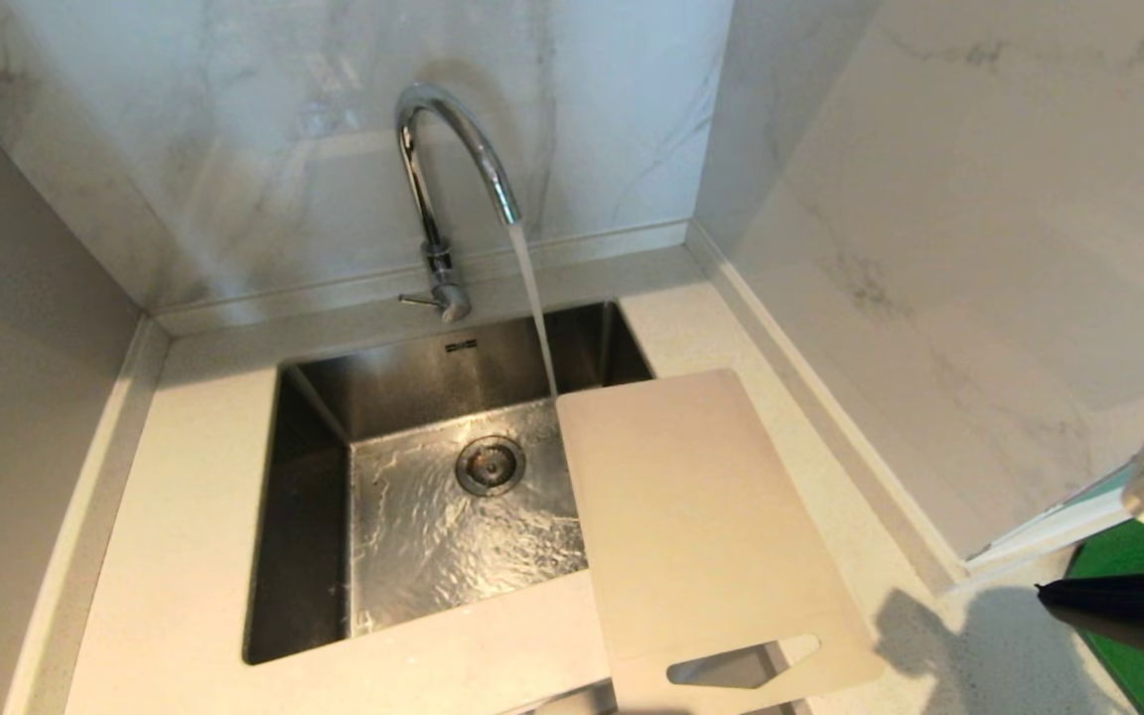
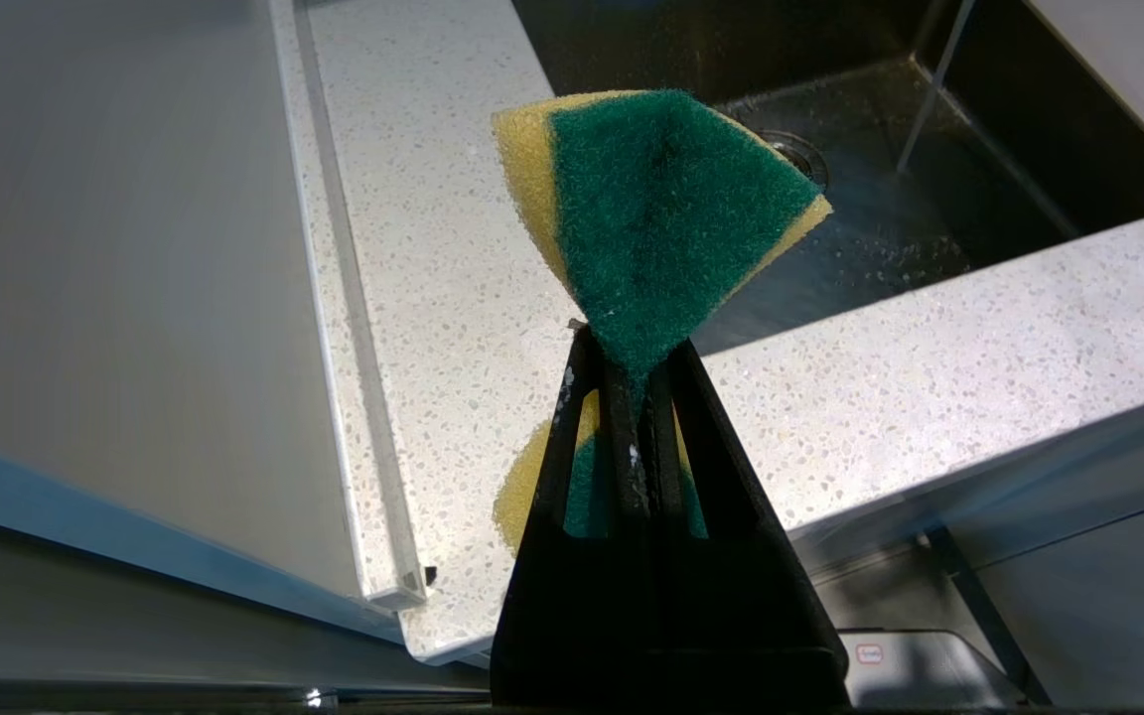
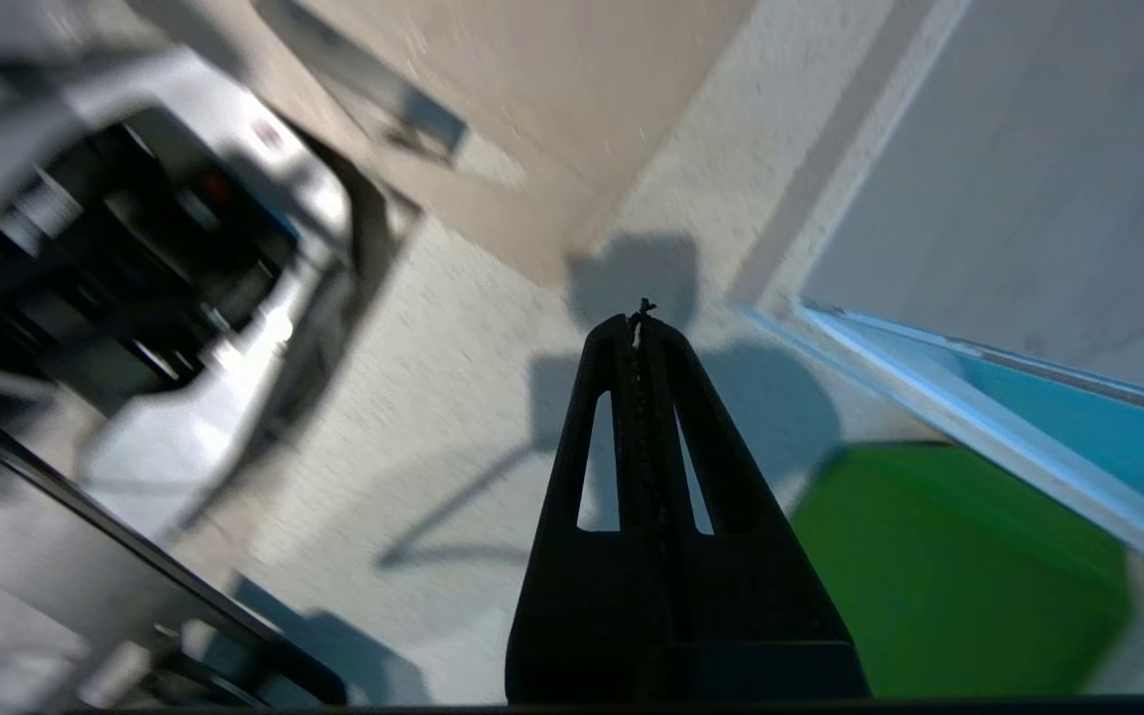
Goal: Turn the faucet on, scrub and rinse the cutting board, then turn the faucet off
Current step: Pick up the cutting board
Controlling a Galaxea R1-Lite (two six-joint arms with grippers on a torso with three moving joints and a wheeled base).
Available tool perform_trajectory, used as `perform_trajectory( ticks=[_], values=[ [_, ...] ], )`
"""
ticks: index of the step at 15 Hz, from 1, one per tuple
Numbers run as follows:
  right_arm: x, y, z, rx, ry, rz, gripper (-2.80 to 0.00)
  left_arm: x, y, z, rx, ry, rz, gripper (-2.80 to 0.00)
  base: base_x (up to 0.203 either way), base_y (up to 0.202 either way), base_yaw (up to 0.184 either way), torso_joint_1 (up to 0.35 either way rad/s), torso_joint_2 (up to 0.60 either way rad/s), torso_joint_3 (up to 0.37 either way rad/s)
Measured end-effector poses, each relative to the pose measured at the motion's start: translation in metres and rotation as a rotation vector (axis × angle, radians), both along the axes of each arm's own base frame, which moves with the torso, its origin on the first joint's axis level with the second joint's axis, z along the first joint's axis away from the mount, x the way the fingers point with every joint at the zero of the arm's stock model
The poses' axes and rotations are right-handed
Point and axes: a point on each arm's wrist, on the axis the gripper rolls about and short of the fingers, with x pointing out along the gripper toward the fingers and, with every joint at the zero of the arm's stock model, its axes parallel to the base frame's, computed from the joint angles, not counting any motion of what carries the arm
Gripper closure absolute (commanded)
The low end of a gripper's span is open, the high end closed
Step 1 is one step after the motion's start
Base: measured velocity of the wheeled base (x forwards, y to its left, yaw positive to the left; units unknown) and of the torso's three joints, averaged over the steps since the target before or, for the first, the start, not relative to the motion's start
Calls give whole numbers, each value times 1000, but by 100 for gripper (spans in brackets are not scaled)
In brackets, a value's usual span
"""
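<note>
Water runs from the chrome faucet (image 1: 430, 204) into the steel sink (image 1: 299, 516); its thin lever (image 1: 416, 298) sticks out to the left at the base. The beige cutting board (image 1: 701, 526) lies flat over the sink's right side and the counter, handle slot nearest me. The stream lands just past its far left corner. My right gripper (image 1: 1041, 591) is at the far right over the counter, shut and empty, short of the board (image 3: 552, 119). My left gripper (image 2: 637, 343), outside the head view, is shut on a green-and-yellow sponge (image 2: 666, 209) before the counter's front edge.
Marble walls close in the speckled counter (image 1: 185, 497) at the back and right. A green flat mat (image 1: 1123, 556) lies on the counter beside my right gripper, under a blue-edged panel (image 3: 979, 407). Left of the sink runs a raised wall strip (image 2: 344, 298).
</note>
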Motion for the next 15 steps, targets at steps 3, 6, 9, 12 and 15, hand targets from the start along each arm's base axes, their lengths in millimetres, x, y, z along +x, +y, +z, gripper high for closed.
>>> perform_trajectory(
  ticks=[3,6,9,12,15],
  values=[
    [18,6,-12,-188,57,37,0,0,0,0,-1,0,0,0,0,0,0,0,0,0],
    [31,11,-19,-348,87,98,0,0,0,0,0,0,0,0,0,0,0,0,0,0],
    [39,12,-18,-502,79,168,0,0,0,0,0,0,0,0,0,0,0,0,0,0],
    [45,11,-20,-725,72,283,0,0,0,0,0,0,0,0,0,0,0,0,0,0],
    [50,21,-32,-836,18,383,0,0,0,0,0,0,0,0,0,0,0,0,0,0]
  ],
)
